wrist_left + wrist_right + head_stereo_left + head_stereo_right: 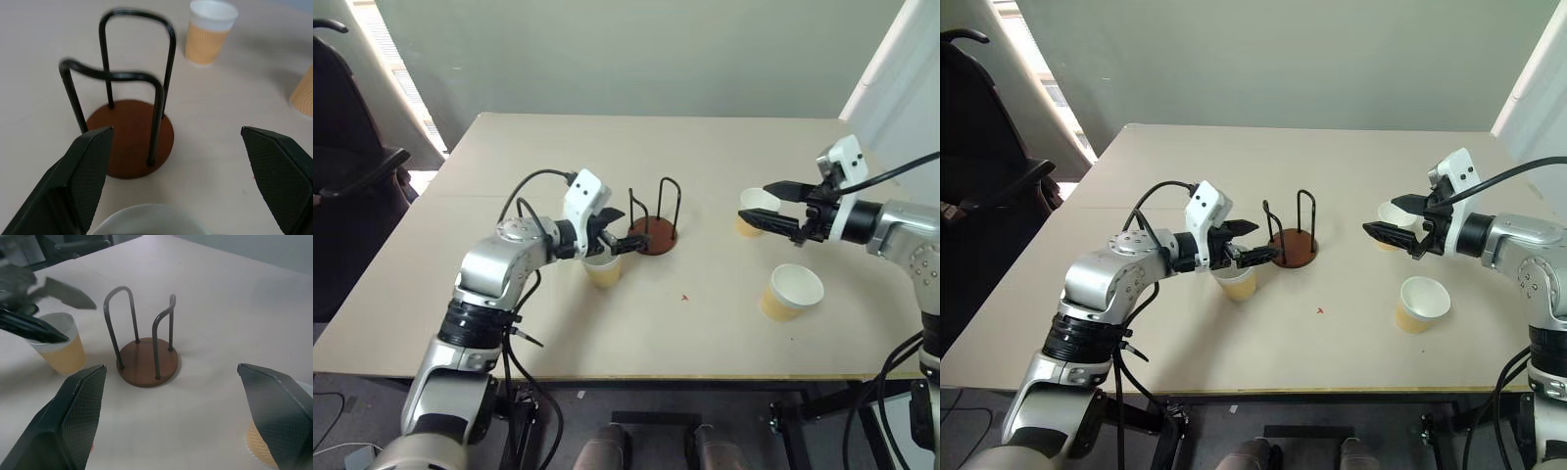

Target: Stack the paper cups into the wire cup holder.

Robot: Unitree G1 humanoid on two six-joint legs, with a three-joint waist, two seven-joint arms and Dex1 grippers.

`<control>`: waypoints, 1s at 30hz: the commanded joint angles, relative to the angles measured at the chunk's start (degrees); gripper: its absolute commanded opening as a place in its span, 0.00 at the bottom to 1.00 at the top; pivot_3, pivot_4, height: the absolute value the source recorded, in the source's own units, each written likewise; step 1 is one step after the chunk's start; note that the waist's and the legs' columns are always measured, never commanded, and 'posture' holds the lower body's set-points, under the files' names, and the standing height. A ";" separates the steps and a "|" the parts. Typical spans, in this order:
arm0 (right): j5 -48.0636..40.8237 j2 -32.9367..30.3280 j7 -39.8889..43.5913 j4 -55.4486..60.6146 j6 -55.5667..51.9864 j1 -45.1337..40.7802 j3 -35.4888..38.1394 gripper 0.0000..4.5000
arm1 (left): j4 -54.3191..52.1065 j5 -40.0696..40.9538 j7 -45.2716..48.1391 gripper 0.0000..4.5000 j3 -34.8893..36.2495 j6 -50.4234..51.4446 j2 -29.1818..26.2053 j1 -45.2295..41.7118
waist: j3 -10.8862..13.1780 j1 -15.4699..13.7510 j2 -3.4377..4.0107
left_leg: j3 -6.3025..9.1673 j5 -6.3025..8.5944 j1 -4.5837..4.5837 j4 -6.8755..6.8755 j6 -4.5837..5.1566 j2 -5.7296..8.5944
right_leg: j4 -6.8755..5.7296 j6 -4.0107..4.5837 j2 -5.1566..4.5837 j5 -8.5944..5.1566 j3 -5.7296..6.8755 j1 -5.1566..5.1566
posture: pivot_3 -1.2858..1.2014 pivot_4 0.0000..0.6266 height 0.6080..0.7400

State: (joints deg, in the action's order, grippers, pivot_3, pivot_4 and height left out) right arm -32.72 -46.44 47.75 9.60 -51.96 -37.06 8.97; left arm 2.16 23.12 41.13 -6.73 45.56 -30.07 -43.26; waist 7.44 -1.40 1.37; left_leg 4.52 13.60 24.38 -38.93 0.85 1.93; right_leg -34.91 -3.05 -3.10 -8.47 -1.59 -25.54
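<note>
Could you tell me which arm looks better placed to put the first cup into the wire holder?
Probably the left: its open gripper hangs over a paper cup right beside the wire cup holder; the right gripper is farther off.

I'm looking down at a pale beige table (636,323). Near its middle stands the wire cup holder (655,235), its reddish-brown base flat on the top. Three paper cups sit upright on the surface: one (603,270) just left of the holder, one (756,210) off to the right, and one (791,291) nearer the front right edge.
</note>
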 commanded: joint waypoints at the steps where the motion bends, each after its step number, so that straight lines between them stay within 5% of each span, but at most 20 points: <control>1: -1.07 -1.34 -0.95 2.27 -0.04 0.13 3.04 0.99 | 1.87 -2.45 -1.42 1.00 0.08 -1.16 0.83 -2.09 | 0.00 -0.01 0.00 | 0.00 0.00 0.01 0.00 0.00 0.00 | 0.02 -0.01 0.00 0.00 0.00 -0.01 | 0.52 0.24 1.00; 30: -7.56 -4.12 0.97 9.75 -2.49 2.14 3.13 0.99 | 19.66 -11.00 0.55 1.00 -2.56 -12.14 12.81 -10.38 | 0.02 -0.23 -0.03 | -0.10 -0.07 0.12 -0.05 0.13 0.01 | 0.09 -0.22 -0.02 0.07 -0.01 0.00 | 0.52 0.24 1.00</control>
State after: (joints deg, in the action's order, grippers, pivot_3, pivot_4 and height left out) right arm -38.38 -49.40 47.67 16.60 -54.29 -34.31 10.45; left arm 21.56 12.64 41.22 -9.45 35.23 -17.62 -51.43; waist 7.46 -1.63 1.34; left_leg 4.42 13.53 24.50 -38.98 0.98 1.95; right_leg -34.82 -3.28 -3.12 -8.40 -1.60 -25.54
